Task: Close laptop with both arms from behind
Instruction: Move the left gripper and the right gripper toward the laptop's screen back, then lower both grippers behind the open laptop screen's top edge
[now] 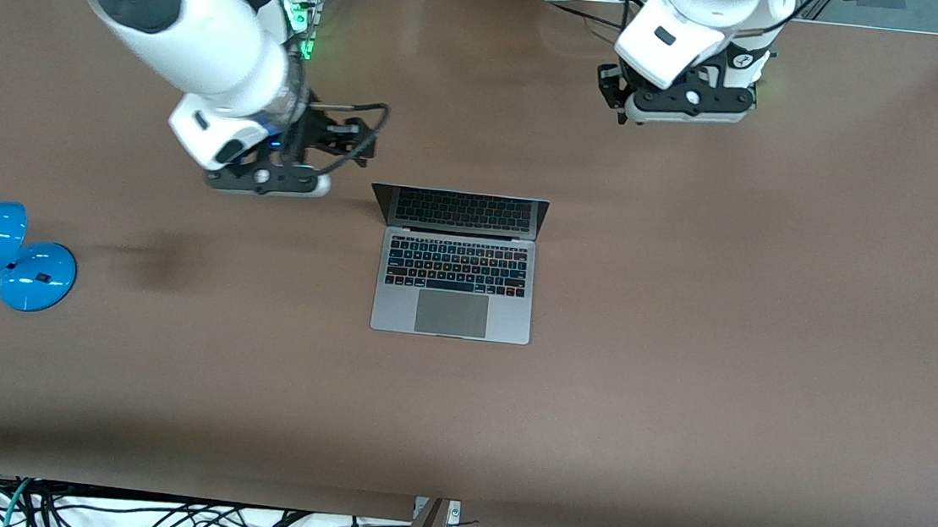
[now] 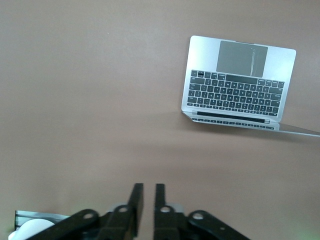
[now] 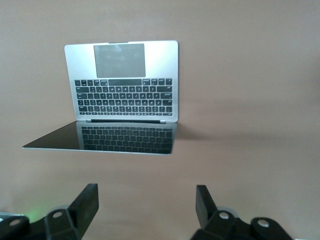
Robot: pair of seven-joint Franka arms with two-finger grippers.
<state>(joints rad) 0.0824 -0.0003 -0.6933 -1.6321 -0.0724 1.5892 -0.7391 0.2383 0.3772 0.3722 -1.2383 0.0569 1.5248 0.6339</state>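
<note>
The laptop (image 1: 453, 296) lies open in the middle of the brown table, its dark screen leaning back toward the arms' bases. It also shows in the left wrist view (image 2: 235, 85) and the right wrist view (image 3: 125, 85). My right gripper (image 1: 272, 183) hangs high over the table beside the lid, toward the right arm's end, its fingers wide open (image 3: 147, 197) with nothing between them. My left gripper (image 1: 623, 107) is over bare table toward the left arm's base, well off the laptop. Its fingers (image 2: 148, 192) stand almost together with a thin gap and hold nothing.
A blue desk lamp (image 1: 11, 253) lies on the table at the right arm's end. Loose cables (image 1: 158, 516) run on the floor below the table's front edge. Bare brown tabletop (image 1: 727, 320) surrounds the laptop.
</note>
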